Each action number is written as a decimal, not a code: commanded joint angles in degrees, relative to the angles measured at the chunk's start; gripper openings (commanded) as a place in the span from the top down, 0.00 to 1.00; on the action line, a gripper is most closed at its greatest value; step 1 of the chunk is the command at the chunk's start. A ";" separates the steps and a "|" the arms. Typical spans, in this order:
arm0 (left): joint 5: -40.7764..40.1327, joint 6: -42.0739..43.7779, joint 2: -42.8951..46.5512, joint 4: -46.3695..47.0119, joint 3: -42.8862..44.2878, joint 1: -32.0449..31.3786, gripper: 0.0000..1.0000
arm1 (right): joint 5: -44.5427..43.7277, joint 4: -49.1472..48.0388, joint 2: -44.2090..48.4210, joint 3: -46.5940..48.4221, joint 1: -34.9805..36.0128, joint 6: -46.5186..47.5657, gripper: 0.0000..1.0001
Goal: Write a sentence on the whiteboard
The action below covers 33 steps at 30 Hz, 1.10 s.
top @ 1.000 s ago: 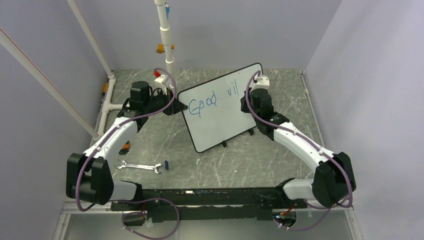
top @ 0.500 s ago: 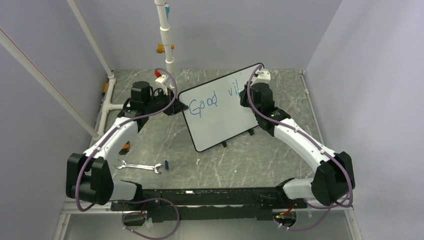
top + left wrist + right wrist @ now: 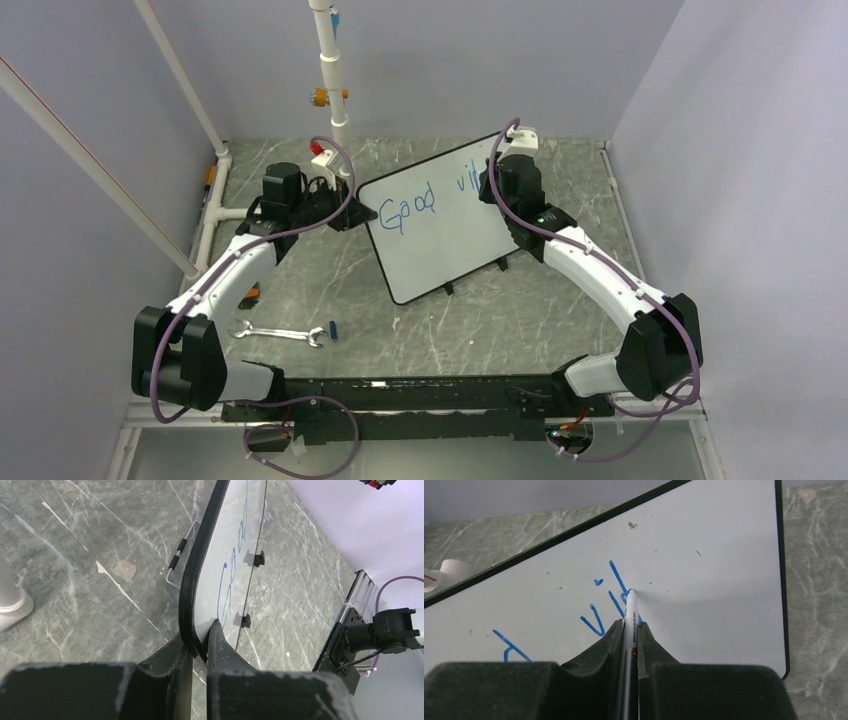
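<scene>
The board (image 3: 440,225) sits on the desk (image 3: 330,270), right of centre and toward the far side, between the two arms. Its long axis runs left to right and angles away toward the far right corner. The white face is turned up and toward the arm bases. Two small black feet (image 3: 449,288) show along its near long edge.

The writing (image 3: 410,208) follows the long axis in the upper part of the face. It reads "Good", then a gap, then "vi" and one more slanted stroke.

The left hand (image 3: 200,645) is closed on the board's left short edge. One finger lies on the white face and the other behind the black frame, so the frame is pinched between them.

The right hand (image 3: 628,626) is closed on a marker (image 3: 630,607), which lies lengthwise between its fingers and points straight out from the wrist. The tip touches the board at the last blue stroke, near the far right part of the face. From above, this hand (image 3: 497,185) hangs over the board's upper right area.

A wrench (image 3: 277,332) lies flat on the near left of the desk, well apart from the board. A small blue piece (image 3: 331,330) lies just beside its right end. A white pipe (image 3: 330,60) stands upright at the far edge.
</scene>
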State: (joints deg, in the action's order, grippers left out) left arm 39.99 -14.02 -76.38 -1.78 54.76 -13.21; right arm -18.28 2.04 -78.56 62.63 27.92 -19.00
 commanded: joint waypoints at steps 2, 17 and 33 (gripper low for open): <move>-8.98 11.43 0.59 -2.31 0.07 -0.40 1.00 | -3.12 0.26 -0.79 2.65 -0.72 0.79 1.00; -9.23 11.43 0.71 -2.18 0.07 -0.50 1.00 | -1.15 1.56 1.30 -4.04 -0.83 -2.75 1.00; -9.16 11.56 0.70 -2.33 0.15 -0.50 1.00 | 4.61 1.47 2.12 -4.47 -0.71 -4.35 1.00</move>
State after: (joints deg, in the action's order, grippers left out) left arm 39.55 -14.22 -76.20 -2.11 54.76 -13.47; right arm -17.93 4.03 -77.54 57.82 26.92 -21.71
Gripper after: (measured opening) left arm 0.131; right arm 0.132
